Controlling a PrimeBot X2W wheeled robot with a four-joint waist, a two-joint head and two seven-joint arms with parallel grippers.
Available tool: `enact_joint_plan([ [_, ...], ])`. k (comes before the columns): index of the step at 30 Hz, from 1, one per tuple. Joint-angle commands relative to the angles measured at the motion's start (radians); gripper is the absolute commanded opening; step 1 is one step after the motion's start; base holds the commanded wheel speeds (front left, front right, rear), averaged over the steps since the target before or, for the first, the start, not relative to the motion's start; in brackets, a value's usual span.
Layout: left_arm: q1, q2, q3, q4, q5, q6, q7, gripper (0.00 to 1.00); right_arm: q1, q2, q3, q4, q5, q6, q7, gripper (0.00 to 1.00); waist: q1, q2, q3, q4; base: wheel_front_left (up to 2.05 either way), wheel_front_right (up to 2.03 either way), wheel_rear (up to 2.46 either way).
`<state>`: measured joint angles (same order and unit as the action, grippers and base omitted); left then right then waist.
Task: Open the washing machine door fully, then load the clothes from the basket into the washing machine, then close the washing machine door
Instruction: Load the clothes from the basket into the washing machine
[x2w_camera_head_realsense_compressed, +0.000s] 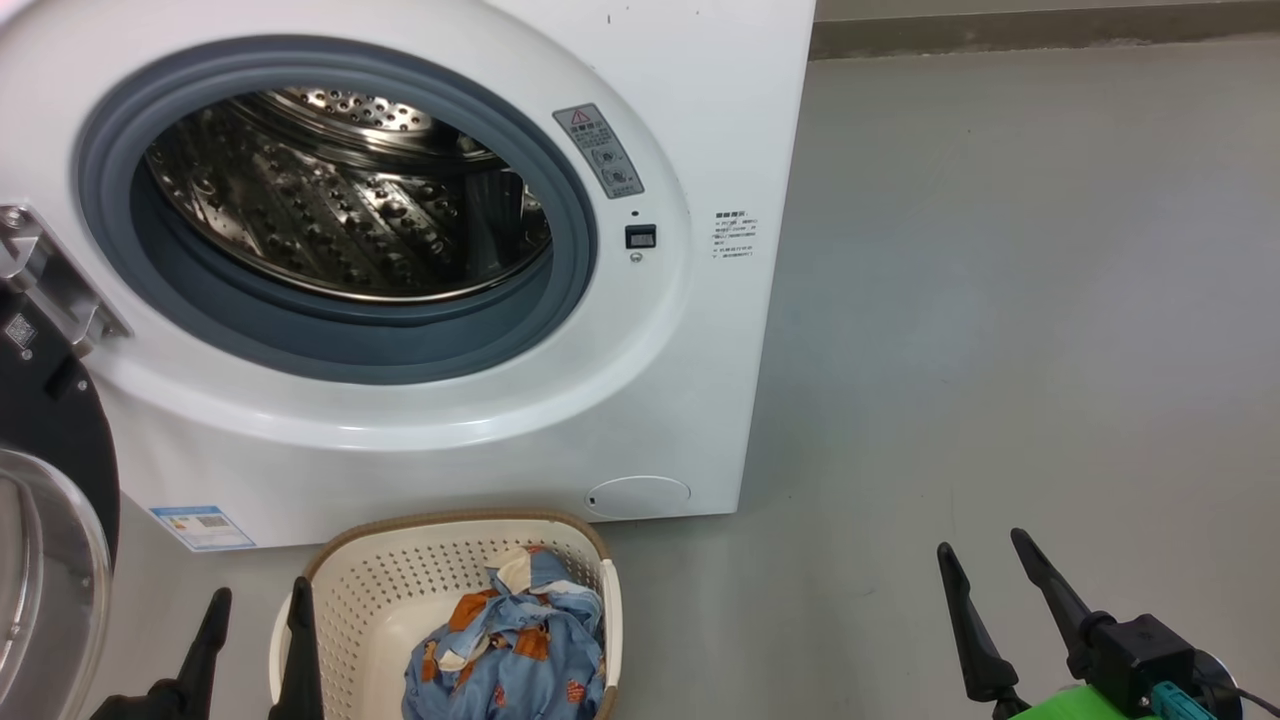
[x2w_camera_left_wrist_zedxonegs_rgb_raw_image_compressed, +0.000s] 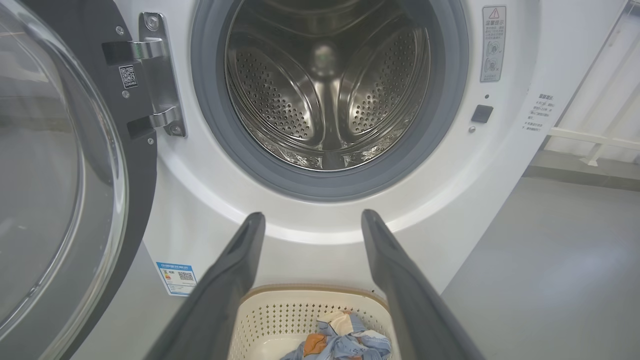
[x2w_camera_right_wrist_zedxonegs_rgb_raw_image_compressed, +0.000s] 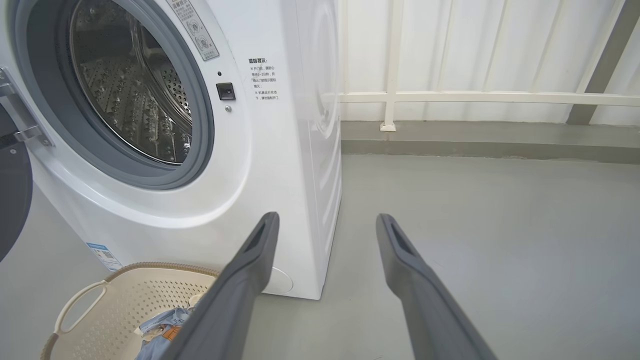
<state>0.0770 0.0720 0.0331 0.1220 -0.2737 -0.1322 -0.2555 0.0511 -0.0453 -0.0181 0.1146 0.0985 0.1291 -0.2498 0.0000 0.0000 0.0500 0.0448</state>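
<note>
- Down on the grey floor (x2w_camera_head_realsense_compressed: 1000, 300), right in front of the washing machine (x2w_camera_head_realsense_compressed: 720, 120), sits the basket (x2w_camera_head_realsense_compressed: 380, 590), tucked close under the round opening.
- The clothes (x2w_camera_head_realsense_compressed: 520, 640) are bundled inside the basket, blue print with orange patches and a cream bit on top, heaped toward its right side.
- The washing machine door (x2w_camera_left_wrist_zedxonegs_rgb_raw_image_compressed: 60, 175) is swung out wide on my left, its glass bowl bulging toward me, hanging off the steel hinge (x2w_camera_left_wrist_zedxonegs_rgb_raw_image_compressed: 157, 75).
- The drum (x2w_camera_head_realsense_compressed: 350, 200) stands exposed behind the grey-blue gasket (x2w_camera_head_realsense_compressed: 575, 215), dimpled steel shining inside.
- My left end effector (x2w_camera_head_realsense_compressed: 262, 588) is spread wide and holding nothing, poised at the basket's left rim, fingers aimed at the machine's front.
- My right end effector (x2w_camera_head_realsense_compressed: 982, 541) is spread just as wide, also holding nothing, over open floor well to the right of the basket and clear of the machine.
</note>
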Motion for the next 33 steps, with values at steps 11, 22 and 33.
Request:
enact_joint_plan([
  [11, -0.024, 0.022, 0.027, -0.031, -0.016, 0.002, -0.006, 1.0, -0.036, -0.005, 0.029, -0.017, -0.007, 0.002, -0.012, 1.0, 0.0, 0.0, 0.017, -0.007, 0.0, 0.0, 0.0],
  [22, -0.069, 0.081, 0.001, -0.017, -0.08, 0.002, -0.006, 1.0, -0.066, -0.005, 0.032, -0.028, 0.011, 0.002, -0.012, 1.0, 0.0, 0.0, 0.164, -0.016, 0.0, 0.0, 0.0],
  [33, -0.167, 0.174, -0.071, 0.027, -0.166, 0.002, -0.006, 1.0, -0.135, -0.005, 0.066, -0.054, 0.022, 0.002, -0.012, 1.0, 0.0, 0.0, 0.335, -0.054, 0.0, 0.0, 0.0],
])
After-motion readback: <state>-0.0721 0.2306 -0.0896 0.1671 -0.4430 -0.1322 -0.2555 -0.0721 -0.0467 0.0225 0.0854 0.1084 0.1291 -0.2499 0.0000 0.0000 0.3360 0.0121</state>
